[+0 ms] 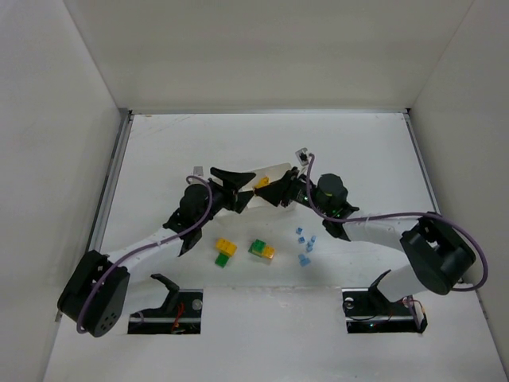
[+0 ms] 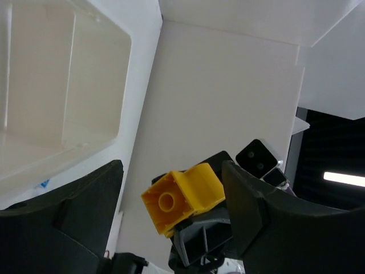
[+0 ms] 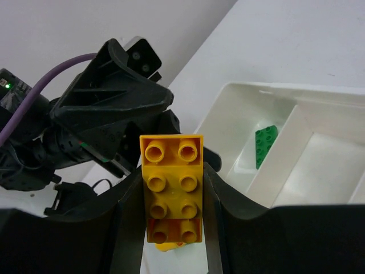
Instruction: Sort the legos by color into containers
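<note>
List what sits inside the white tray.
One green brick lies in one compartment of the tray; the next one looks bare. The right gripper, holding a yellow brick, hides the rest.

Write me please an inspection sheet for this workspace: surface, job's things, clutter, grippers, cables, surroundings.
Surface: white table, flat.
Job's things: white tray with a green brick in one compartment; yellow brick held up over the tray; yellow-and-green bricks and blue bricks loose on the table.
Clutter: nothing seen.
Grippers: right gripper shut on the yellow brick; left gripper open, one finger on either side of that brick, not touching it.
Cables: purple cables run along both arms.
Surroundings: plain white walls on three sides.
</note>
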Action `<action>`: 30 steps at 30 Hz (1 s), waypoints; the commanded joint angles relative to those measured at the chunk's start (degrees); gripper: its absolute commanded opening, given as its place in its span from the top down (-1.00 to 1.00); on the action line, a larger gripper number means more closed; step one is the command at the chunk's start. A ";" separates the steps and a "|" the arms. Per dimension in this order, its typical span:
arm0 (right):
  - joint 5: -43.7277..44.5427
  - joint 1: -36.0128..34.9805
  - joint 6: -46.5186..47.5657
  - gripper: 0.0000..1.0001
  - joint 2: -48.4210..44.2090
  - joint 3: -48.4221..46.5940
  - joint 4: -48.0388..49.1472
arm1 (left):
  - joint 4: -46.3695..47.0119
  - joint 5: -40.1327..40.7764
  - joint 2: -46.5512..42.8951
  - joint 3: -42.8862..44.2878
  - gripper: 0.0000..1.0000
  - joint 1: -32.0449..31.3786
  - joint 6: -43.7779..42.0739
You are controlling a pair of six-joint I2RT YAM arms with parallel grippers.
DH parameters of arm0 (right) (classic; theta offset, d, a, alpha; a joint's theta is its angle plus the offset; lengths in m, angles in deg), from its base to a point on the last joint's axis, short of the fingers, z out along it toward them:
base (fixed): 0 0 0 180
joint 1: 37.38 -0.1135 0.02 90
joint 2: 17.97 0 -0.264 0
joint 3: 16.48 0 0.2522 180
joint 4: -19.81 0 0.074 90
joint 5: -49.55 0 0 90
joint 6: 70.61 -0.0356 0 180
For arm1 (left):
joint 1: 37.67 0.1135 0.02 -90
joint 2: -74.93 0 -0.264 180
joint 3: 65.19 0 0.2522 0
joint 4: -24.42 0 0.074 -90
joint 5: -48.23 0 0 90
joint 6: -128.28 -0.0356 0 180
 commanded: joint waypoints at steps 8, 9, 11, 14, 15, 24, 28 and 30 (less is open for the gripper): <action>1.77 -0.11 6.56 0.49 2.21 -0.40 6.42 | 8.41 -12.02 3.81 -0.80 -0.27 1.27 8.62; 1.94 -0.11 6.74 0.49 2.21 -0.49 6.42 | 9.02 -12.37 4.33 -0.80 -0.25 1.01 8.88; 2.73 -0.11 7.18 0.49 2.21 -0.49 6.51 | 10.16 -13.07 5.39 -0.63 -0.18 0.83 9.50; 3.00 -0.19 7.27 0.49 2.47 -0.57 6.77 | 11.49 -13.25 6.36 -0.98 -0.07 1.00 10.37; 3.00 -0.19 7.27 0.49 2.56 -0.58 6.86 | 11.92 -13.08 6.36 -1.24 -0.05 1.27 10.64; 3.53 -0.98 7.53 0.49 3.00 -0.75 6.95 | 14.65 -13.25 8.03 -1.51 0.11 1.45 12.04; 3.70 -1.86 8.32 0.49 3.18 -1.10 6.51 | 16.49 -13.25 9.17 -1.86 0.10 1.62 13.19; 3.79 -2.13 8.50 0.49 3.18 -1.10 6.51 | 16.94 -13.25 9.78 -1.94 0.08 1.80 13.37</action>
